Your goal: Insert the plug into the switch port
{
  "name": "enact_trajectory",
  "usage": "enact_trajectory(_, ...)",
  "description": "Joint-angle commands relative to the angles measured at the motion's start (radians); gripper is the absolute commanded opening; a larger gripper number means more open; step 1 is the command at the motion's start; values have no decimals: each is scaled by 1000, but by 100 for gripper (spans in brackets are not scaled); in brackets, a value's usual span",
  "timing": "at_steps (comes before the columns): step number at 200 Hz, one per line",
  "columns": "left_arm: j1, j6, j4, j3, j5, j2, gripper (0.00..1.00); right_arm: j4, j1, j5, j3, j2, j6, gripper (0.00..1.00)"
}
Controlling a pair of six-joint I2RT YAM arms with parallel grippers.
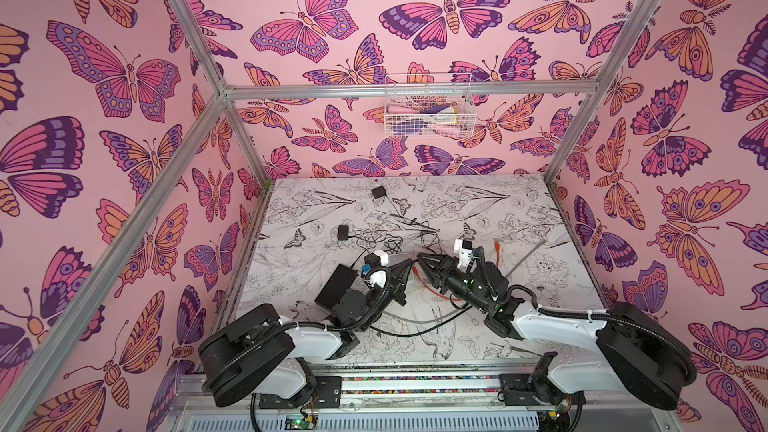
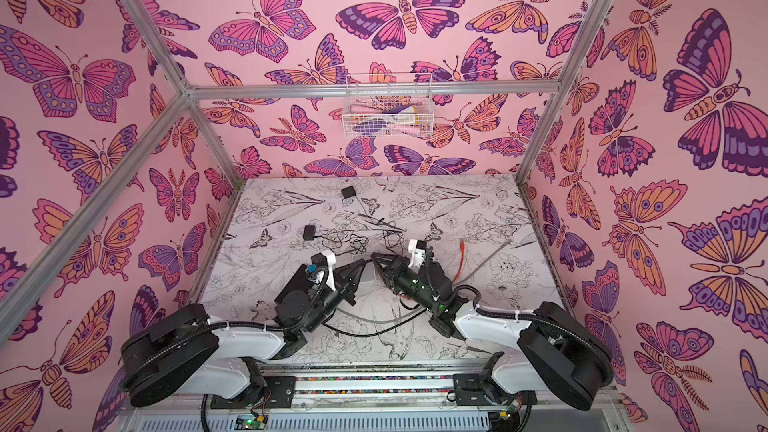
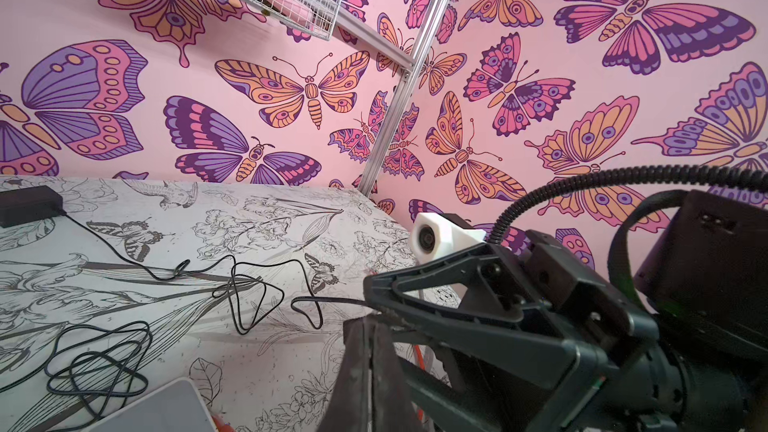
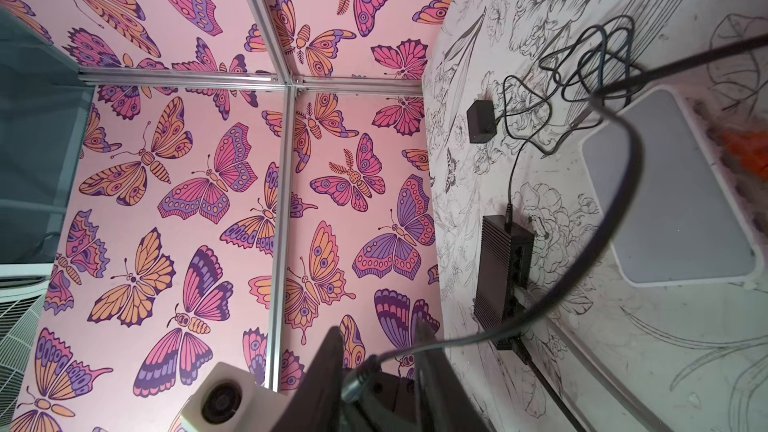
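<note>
The right gripper (image 4: 376, 324) has its jaws partly apart, with the plug (image 4: 358, 382) lying between them, close against one finger; whether they actually pinch it I cannot tell. The plug is a small round metal-tipped one on a thin black cable (image 4: 623, 201), which arcs up off the table (image 4: 665, 347) and away over the far clutter of wires. So the plug looks fetched, or nearly so, but it is in no port.

The left gripper (image 3: 371, 322) is closed with nothing visible in it; it sits tip to tip with the right one near the middle of the table.

Just beyond lie two boxes. The black box (image 4: 498, 268) has a row of ports along one side, a pale lead in one of them and a thin black lead in its end; beside it, apart, is the white box (image 4: 673, 209). Which of them is the switch I cannot say for sure.

Still to do, by my reading: secure the plug, turn it toward the port, carry it across and push it in.
</note>
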Motion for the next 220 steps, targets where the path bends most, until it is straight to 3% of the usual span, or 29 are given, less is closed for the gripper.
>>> enact_trajectory(1,-9,17,50,15,-9,16,0,65,9,0,20,0,36,26)
enact_trajectory(58,-21,27,51,25,-24,31,0,71,9,-10,20,-11,41,23)
enact_trajectory(145,-32,44,50,32,-51,50,0,88,9,-13,16,-17,47,9)
enact_trajectory(220,-34,45,52,30,-55,59,0,89,9,-24,16,-17,35,6)
